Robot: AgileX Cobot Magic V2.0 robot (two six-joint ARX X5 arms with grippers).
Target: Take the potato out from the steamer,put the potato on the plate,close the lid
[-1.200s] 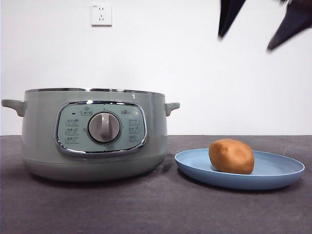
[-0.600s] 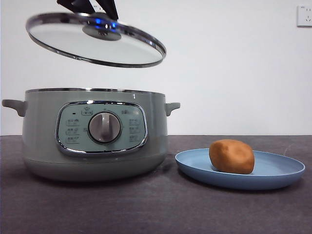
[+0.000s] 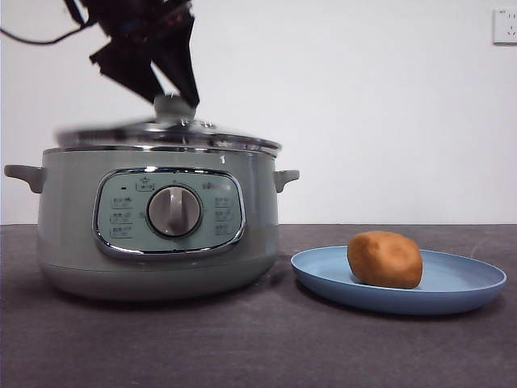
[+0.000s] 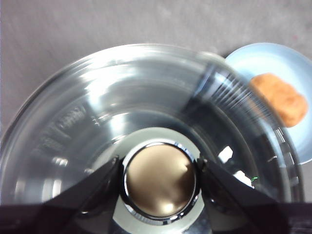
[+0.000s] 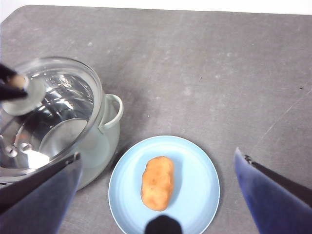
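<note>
My left gripper (image 3: 174, 99) is shut on the knob (image 4: 159, 180) of the glass lid (image 3: 161, 133). The lid is blurred by motion and sits slightly tilted right at the chrome rim of the sage-green steamer (image 3: 157, 234). The orange-brown potato (image 3: 384, 259) lies on the light-blue plate (image 3: 460, 287), to the right of the steamer. My right gripper (image 5: 157, 153) is open and empty, high above the plate (image 5: 195, 185) and potato (image 5: 157, 183); it is out of the front view. The steamer's inside shows through the lid's clear glass.
The steamer and plate stand close together on a dark grey table (image 5: 219, 73). A white wall with a socket (image 3: 505, 26) is behind. The steamer's right handle (image 3: 285, 176) points toward the plate.
The lid came into view in my left gripper and has dropped from well above the steamer down to its rim. The right gripper's jaws left the front view's top right corner.
</note>
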